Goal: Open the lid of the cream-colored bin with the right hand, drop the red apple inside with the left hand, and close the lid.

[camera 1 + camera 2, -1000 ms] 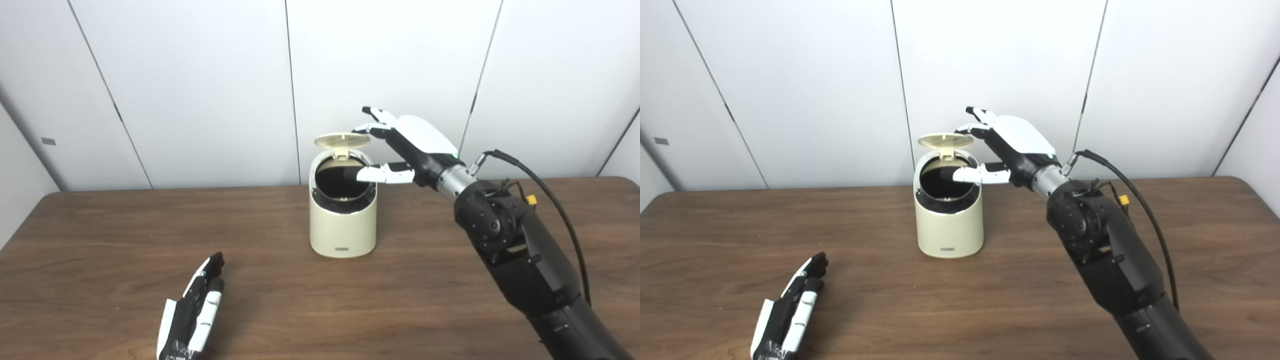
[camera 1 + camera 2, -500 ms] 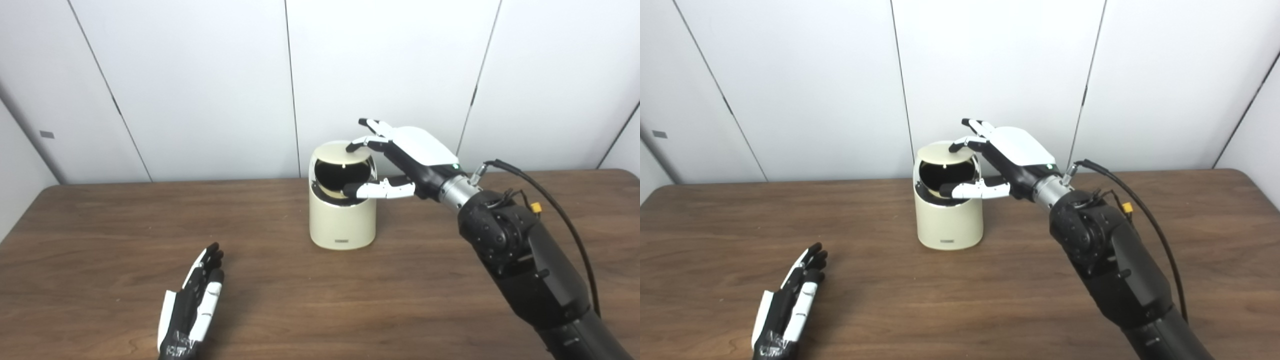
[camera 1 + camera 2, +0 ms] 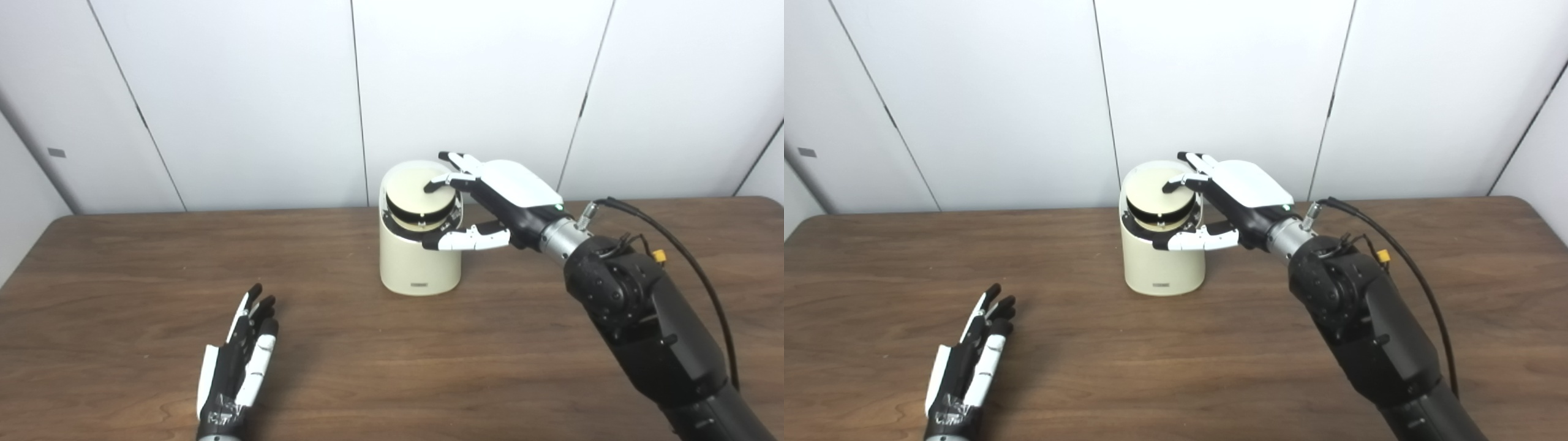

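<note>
Cream-colored bin [image 3: 420, 257] is standing upright near the centre of the worktop [image 3: 429, 367], long axis vertical, mouth facing up and slightly toward the cameras. Lid [image 3: 421, 194] is tilted partly open over the mouth, a dark gap showing at its front edge, so not fully seated by my reading. Right hand [image 3: 496, 199] is reaching in from the bin's right, fingers [image 3: 442, 181] spread apart and resting on the lid top, thumb extending along the front rim; judged to be pressing the lid down, nothing grasped. Left hand [image 3: 236, 367] is held level above the worktop, well apart from the bin, fingers extended, holding nothing. Red apple is not visible; presumably inside.
</note>
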Available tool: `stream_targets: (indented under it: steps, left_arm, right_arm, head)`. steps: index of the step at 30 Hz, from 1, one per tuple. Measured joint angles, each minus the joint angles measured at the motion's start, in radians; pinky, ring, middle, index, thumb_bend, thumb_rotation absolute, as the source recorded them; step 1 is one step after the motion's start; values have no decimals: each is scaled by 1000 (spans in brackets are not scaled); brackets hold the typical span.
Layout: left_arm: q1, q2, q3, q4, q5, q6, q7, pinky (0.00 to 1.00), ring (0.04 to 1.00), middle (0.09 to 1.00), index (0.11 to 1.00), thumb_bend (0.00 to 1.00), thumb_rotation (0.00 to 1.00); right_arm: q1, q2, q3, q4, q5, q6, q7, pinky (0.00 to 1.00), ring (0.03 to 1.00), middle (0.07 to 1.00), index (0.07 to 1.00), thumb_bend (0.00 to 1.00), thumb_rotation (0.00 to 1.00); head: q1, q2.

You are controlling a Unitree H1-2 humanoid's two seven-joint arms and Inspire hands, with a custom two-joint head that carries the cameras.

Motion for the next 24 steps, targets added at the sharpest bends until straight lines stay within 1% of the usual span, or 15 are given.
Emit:
stream_targets:
  steps: [4,8,12,16,19,23,24]
  left_arm:
    - [0,-2,1,0,-7,1,-1,905,911,915,1000,629,835]
    - [0,-4,1,0,-7,1,0,901,907,912,993,634,840]
    - [0,-5,0,-1,-5,7,2,891,902,906,988,637,841]
    - [-1,-6,0,0,-9,8,3,892,902,905,981,616,817]
    - [-1,-6,0,0,-8,8,4,876,893,898,971,632,822]
    - [-1,-5,-1,0,-5,8,6,876,896,896,964,631,834]
    - [-1,-5,-1,0,-4,8,6,876,895,895,963,632,831]
  right_arm:
    - [5,0,11,0,-7,-1,6,981,1000,1000,789,584,822]
    - [10,-1,25,1,-25,-12,5,985,1000,1000,788,611,885]
    - [12,-1,39,2,-49,-30,-3,997,1000,1000,786,616,876]
    - [12,-2,51,3,-81,-44,-9,998,1000,1000,784,631,897]
    - [12,-3,56,6,-92,-52,-14,1000,1000,1000,782,640,905]
    - [12,-5,73,15,-139,-66,-20,1000,1000,1000,782,668,968]
    - [11,-6,78,16,-156,-66,-20,1000,1000,1000,777,675,965]
  head:
    - [3,3]
    - [3,3]
    - [8,8]
    - [8,11]
    - [9,12]
    - [9,12]
    - [11,11]
